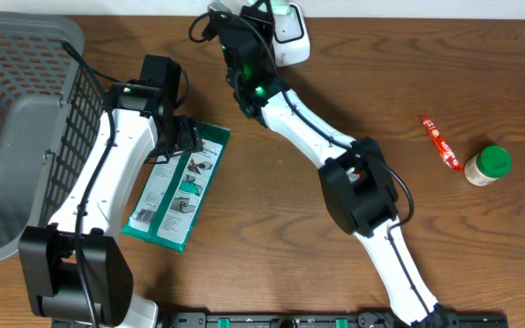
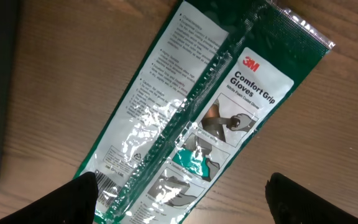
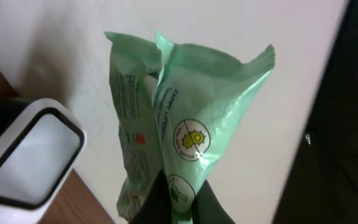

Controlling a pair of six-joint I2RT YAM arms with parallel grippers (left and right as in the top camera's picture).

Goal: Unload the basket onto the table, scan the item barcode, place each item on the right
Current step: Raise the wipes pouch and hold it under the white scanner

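Holding the pale green packet (image 3: 179, 124) by its lower end, the right end effector (image 3: 176, 199) is closed tight on it, and the packet stands upright just beside the white scanner (image 3: 30, 152), at the far edge of the counter (image 1: 272, 210) near the wall. From the right wrist view one sees small print and a round yellow mark on the packet, but no barcode can be made out, so probably the arm should turn the packet slowly at the wrist until the code side faces the pale, black-framed window of the scanner. It should keep the film flat and not let the loose upper part fold over the print. The space here is narrow: the wall is close behind and the scanner body is close on one side, so small rotations seem safer than wide sweeps. On the near side there is more open wood. The left end effector (image 2: 188, 202) hangs wide open over the green gloves package (image 2: 197, 112), which lies flat on the counter, and does not touch it. The grey basket (image 1: 25, 55) stands at the left edge, and the red tube (image 1: 441, 143) and the green-lidded jar (image 1: 488, 166) lie close together on the right.
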